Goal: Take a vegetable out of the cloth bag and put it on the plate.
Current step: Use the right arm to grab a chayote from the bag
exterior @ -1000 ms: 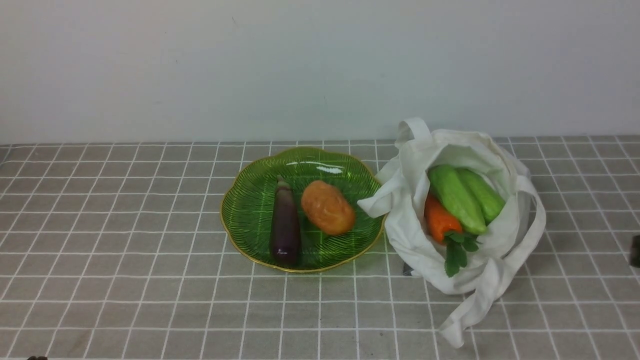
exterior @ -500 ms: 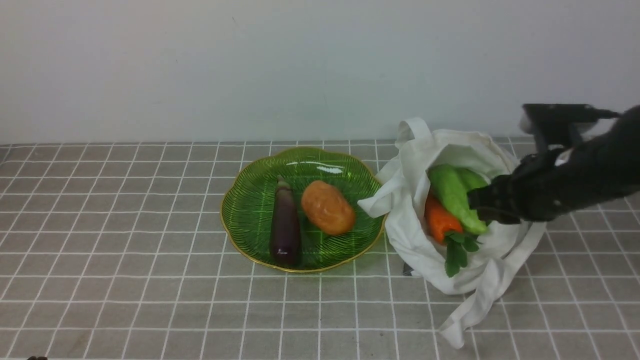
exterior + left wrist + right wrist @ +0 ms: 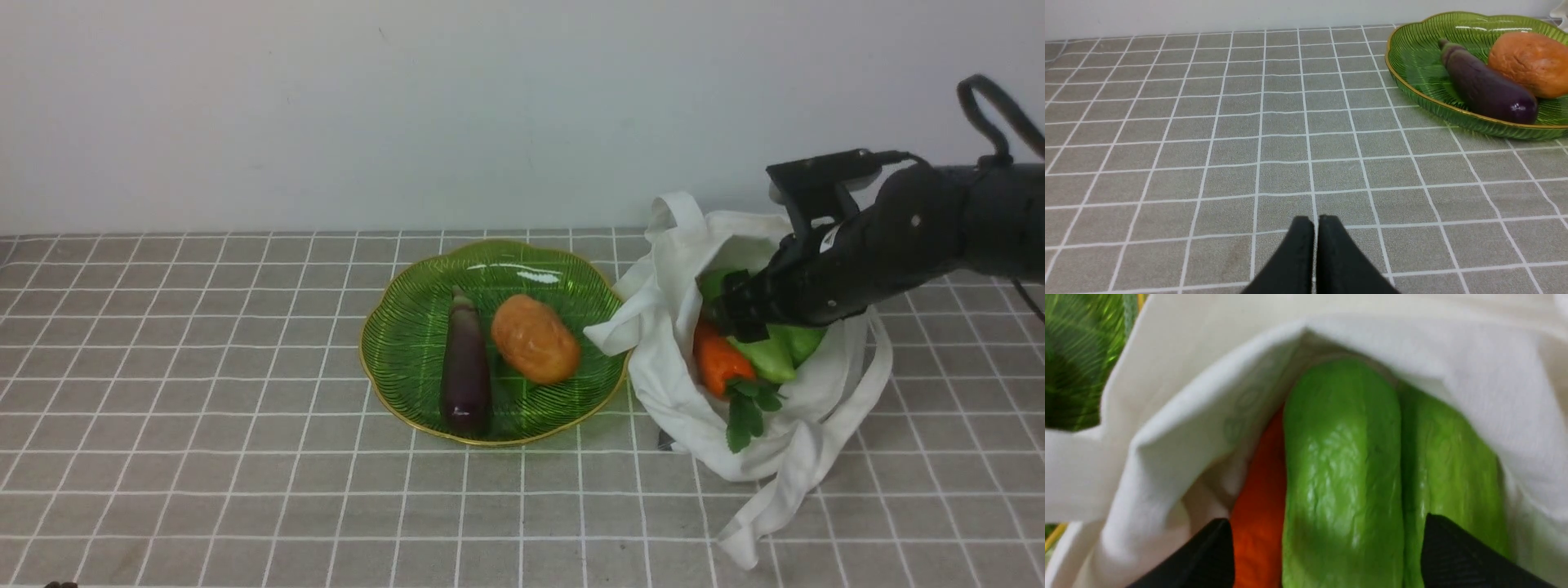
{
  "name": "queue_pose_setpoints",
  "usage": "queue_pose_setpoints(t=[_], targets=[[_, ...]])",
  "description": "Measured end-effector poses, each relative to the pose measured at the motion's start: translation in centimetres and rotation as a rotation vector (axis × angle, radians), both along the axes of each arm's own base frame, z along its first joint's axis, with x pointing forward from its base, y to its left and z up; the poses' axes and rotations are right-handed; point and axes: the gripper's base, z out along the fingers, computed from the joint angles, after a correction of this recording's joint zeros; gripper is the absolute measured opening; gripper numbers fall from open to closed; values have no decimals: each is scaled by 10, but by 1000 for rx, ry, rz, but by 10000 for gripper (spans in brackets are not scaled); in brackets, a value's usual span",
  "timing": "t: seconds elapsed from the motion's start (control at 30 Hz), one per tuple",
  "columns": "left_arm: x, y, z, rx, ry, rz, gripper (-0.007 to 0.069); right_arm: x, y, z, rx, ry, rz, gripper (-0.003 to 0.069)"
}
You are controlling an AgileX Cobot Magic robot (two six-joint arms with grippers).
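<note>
Two green gourds share the cloth bag (image 3: 669,392) near the counter's far edge; the vegetable (image 3: 1343,469) lies lengthwise between the open jaws of the right pincer (image 3: 1327,551), the nearer one, apparently ready for closing across its width.

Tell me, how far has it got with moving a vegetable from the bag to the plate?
Not there yet. The cloth bag lies open, and the right gripper is open over a green gourd inside, not gripping it. Gripping, lifting out and placing it on the green plate remain.
</note>
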Motion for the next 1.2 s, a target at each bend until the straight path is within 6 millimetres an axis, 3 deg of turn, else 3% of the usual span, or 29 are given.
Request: queue_pose_setpoints(t=[0.4,0.5,0.67,0.73,0.93,1.1,1.2], targets=[[0,0,0,0,0,0,-5,11,2,-24,14,-21,-34,548],[0,0,0,0,0,0,-5,13,2,-27,13,-17,-35,514],[0,0,0,0,0,0,-5,12,2,-30,-2,7,-25,365],[0,0,0,0,0,0,-5,10,1,-27,-12,15,-16,367],[0,0,0,0,0,0,-5,-6,-3,16,-15,12,-4,367],[0,0,0,0,0,0,-5,-43,-8,70,38,98,-36,367],[0,0,0,0,0,0,-5,-60,-11,85,49,165,-42,367]])
